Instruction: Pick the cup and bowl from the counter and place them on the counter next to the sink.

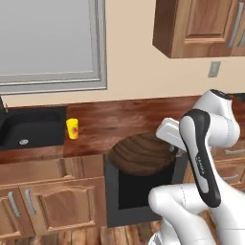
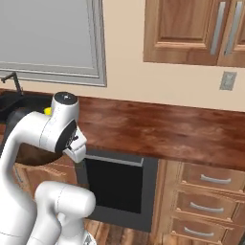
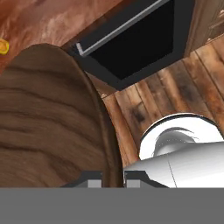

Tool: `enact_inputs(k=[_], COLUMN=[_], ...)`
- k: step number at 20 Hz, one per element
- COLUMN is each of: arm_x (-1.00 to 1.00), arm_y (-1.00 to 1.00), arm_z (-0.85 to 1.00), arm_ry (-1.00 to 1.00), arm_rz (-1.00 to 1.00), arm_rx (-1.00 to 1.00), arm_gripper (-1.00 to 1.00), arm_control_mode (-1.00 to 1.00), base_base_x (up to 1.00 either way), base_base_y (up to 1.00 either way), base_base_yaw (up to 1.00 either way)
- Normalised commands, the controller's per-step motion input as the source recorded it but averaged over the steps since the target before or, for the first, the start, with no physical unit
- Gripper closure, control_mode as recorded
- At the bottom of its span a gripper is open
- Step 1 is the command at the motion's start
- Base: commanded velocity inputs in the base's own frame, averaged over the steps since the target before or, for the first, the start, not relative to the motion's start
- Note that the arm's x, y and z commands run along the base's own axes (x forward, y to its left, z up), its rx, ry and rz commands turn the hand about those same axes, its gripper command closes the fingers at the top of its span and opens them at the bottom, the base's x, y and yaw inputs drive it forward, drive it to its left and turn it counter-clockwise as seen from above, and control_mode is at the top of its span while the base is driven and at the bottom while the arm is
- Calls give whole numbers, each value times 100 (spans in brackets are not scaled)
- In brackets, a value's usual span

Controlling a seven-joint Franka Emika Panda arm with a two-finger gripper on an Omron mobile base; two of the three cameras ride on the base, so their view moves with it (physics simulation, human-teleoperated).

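Observation:
The wide dark brown wood-grain bowl (image 1: 141,154) hangs tilted in the air, just off the front edge of the reddish-brown counter (image 1: 129,118). My gripper (image 1: 172,149) is shut on its right rim. In the hand view the bowl (image 3: 48,122) fills the left side, and its rim runs down between the two fingertips of the gripper (image 3: 113,178). The small yellow cup (image 1: 72,128) stands upright on the counter right beside the black sink (image 1: 28,127). A sliver of the cup (image 2: 47,111) and part of the bowl (image 2: 29,152) show behind my arm in the right base view.
A closed black oven sits in the cabinet front below the bowl. Wall cabinets (image 1: 201,26) hang at the upper right, and a window (image 1: 50,43) sits above the sink. Drawers (image 2: 210,191) line the right, and wooden flooring (image 3: 175,92) lies below.

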Motion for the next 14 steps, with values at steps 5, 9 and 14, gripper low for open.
enact_inputs(k=[5, 9, 14], arm_x=[0, 0, 0], arm_y=[0, 0, 0], arm_z=[0, 0, 0], arm_ry=[0, 0, 0], arm_rz=[0, 0, 0], arm_rx=[0, 0, 0], arm_gripper=[100, 100, 100], arm_control_mode=[100, 100, 100], base_base_x=[-5, -8, -1], base_base_y=[100, 100, 97], base_base_yaw=[0, 0, -1])
